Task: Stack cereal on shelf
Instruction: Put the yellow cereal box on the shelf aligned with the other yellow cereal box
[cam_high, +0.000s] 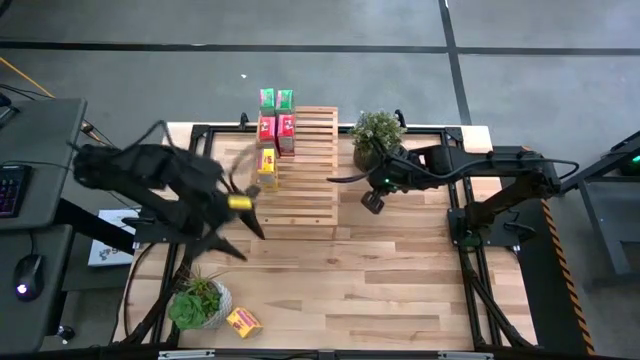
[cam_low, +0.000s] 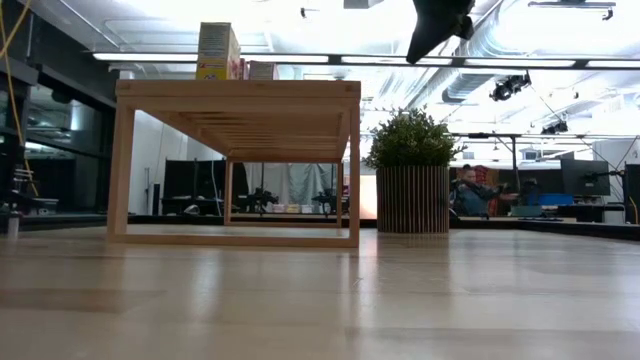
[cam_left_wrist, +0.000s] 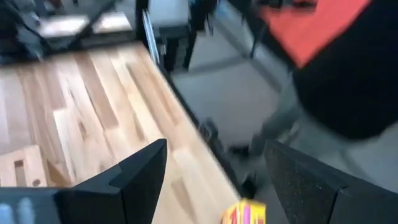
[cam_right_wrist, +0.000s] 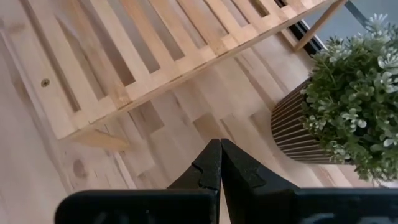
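Five cereal boxes stand in pairs along the left edge of the slatted shelf at upper centre of the high view; a sixth yellow box lies at lower left beside a potted plant. The left gripper, fingers spread and empty, hangs by the shelf's lower left corner. The right gripper, pinched shut on nothing, hovers between the shelf's right edge and the second plant, with bare planks across the lower right

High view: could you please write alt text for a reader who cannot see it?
Five small cereal boxes, green, red and yellow, stand in pairs along the left edge of a pale slatted shelf on a wooden table. The blurred left gripper hangs beside them. A sixth box lies at the table's front near a potted plant.
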